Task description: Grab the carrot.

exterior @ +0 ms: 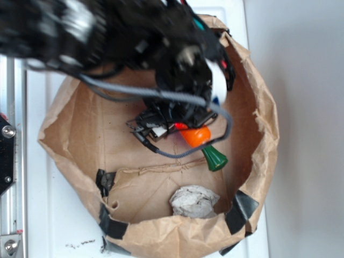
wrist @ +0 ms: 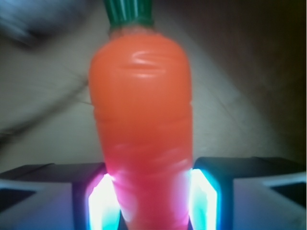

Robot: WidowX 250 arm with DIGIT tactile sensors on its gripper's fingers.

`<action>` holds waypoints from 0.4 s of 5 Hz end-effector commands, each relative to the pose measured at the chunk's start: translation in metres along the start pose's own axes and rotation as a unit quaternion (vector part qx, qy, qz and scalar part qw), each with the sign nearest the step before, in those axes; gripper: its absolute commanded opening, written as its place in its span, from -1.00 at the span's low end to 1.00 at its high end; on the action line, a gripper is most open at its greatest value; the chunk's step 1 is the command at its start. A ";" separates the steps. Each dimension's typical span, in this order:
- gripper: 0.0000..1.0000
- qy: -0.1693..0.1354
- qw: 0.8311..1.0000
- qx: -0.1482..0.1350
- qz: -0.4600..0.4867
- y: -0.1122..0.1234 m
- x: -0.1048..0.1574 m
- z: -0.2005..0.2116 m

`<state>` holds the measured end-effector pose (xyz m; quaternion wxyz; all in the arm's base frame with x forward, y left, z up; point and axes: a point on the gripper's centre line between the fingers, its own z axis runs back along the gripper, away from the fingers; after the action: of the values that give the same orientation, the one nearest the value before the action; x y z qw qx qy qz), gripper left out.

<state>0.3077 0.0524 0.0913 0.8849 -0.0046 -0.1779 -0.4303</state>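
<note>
The carrot point(exterior: 198, 135) is glossy orange with a dark-green flared stem point(exterior: 214, 158). It is inside a brown paper bag point(exterior: 258, 161), near the middle. In the wrist view the carrot point(wrist: 141, 120) fills the centre, stem at the top. My gripper point(exterior: 181, 128) is shut on the carrot's narrow end. The two glowing pads point(wrist: 103, 203) press against its sides in the wrist view. The black arm hides the carrot's tip in the exterior view.
A crumpled grey-white paper ball point(exterior: 194, 201) lies at the bag's near side. The bag's walls stand up all round, with black tape point(exterior: 243, 209) on the near rim. A metal rail point(exterior: 11, 161) runs along the left edge of the white table.
</note>
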 end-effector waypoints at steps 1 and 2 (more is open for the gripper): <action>-1.00 -0.018 0.998 0.036 0.049 -0.001 0.029 0.086; -1.00 -0.010 0.996 0.037 0.076 0.001 0.038 0.112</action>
<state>0.2920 0.0465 0.1834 0.9191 -0.0089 -0.1744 -0.3531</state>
